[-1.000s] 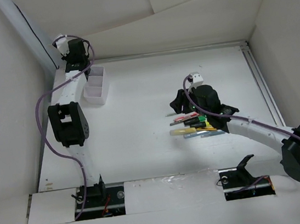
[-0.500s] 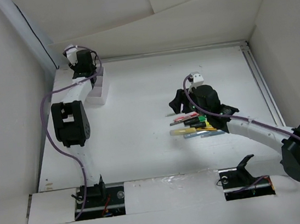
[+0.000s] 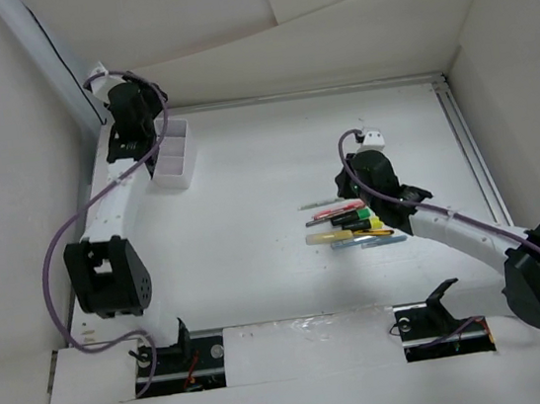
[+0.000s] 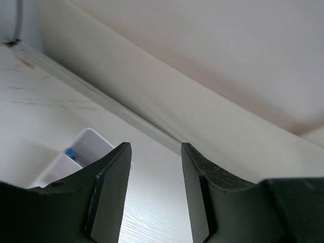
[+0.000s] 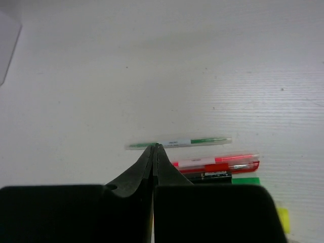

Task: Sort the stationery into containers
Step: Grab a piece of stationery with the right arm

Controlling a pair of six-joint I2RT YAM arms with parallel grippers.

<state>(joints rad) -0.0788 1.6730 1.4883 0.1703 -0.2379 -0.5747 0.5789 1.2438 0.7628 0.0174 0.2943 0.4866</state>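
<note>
Stationery (image 3: 336, 214): roughly seven loose pieces, one white box (image 3: 172, 181); left gripper (image 4: 154, 150) partly spread, right gripper (image 5: 154, 147) closed, both empty.

I work in a robot lab's test cell: a white table (image 3: 249, 195) boxed in by plain white panels (image 3: 364, 10) across the frame's top and sides, my arm mounts (image 3: 175, 352) bolted along the bottom edge, purple cables (image 3: 53, 280) looping at left.

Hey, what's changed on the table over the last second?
The left elbow swung back toward its base; the left gripper now stands open near the box. The right gripper shut on nothing and drew right, off the pens, uncovering a thin green pen. Box and pile stayed put.
</note>
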